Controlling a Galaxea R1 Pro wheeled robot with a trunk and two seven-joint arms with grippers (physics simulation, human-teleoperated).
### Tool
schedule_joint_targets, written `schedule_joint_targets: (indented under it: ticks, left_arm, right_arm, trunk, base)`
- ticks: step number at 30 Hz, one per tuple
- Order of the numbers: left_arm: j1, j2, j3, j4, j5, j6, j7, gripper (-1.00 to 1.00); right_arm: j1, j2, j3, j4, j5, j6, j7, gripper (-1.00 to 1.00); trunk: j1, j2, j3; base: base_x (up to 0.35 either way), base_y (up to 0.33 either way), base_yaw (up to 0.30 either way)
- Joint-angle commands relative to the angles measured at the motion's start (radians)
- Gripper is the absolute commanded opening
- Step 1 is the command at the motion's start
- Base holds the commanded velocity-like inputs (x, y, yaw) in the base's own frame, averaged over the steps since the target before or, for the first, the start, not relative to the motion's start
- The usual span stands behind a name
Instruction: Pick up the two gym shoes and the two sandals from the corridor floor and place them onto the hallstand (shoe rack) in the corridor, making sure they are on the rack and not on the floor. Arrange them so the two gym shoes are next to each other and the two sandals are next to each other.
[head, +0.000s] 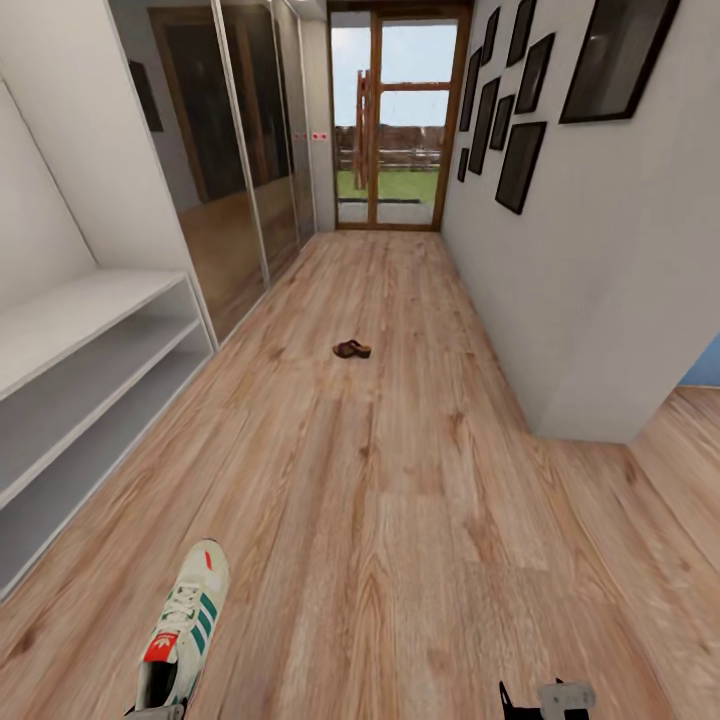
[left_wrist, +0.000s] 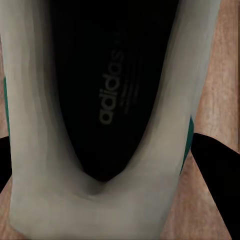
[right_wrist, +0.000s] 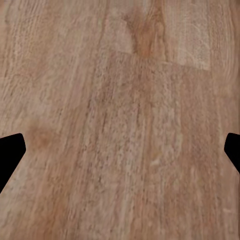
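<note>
One sneaker (left_wrist: 100, 200) sat between the left pincer's (left_wrist: 120, 165) fingers, grip unclear; it could slip. Right pincer (right_wrist: 120, 155) gaped empty.

Left end effector (left_wrist: 117, 150) clamped, right end effector (right_wrist: 120, 150) spread.

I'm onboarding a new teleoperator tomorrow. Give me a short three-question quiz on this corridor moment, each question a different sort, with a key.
1. True or false: the gym shoe lies on a shelf of the hallstand.
2. Multiple choice: in the head view, the sandal is
A) on the floor, farther down the corridor towards the glass door
B) on the hallstand's top
C) beside the right gripper
3. Fill in: the left gripper has its fingers on either side of the ____.

Key: 1 false, it is at the left gripper over the corridor floor; 2 A; 3 gym shoe.
</note>
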Motion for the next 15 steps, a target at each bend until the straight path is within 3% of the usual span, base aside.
schedule_joint_targets:
  ticks: [1, 15]
  left_arm:
    - [-0.001, 0.000, 0.003, 0.000, 0.011, -0.001, -0.010, -1.00]
    - [0.000, 0.000, 0.003, 0.001, 0.010, -0.001, -0.010, -1.00]
  right_arm:
    - [-0.001, 0.000, -0.002, 0.001, 0.010, -0.003, -0.004, 1.00]
    - [-0.001, 0.000, -0.001, 0.001, 0.010, -0.003, -0.004, 1.00]
  trunk:
    - [0.000, 0.000, -0.001]
    - [0.000, 0.000, -0.001]
  base:
    - [0.337, -0.139, 0.000]
    - [0.336, -0.124, 0.000]
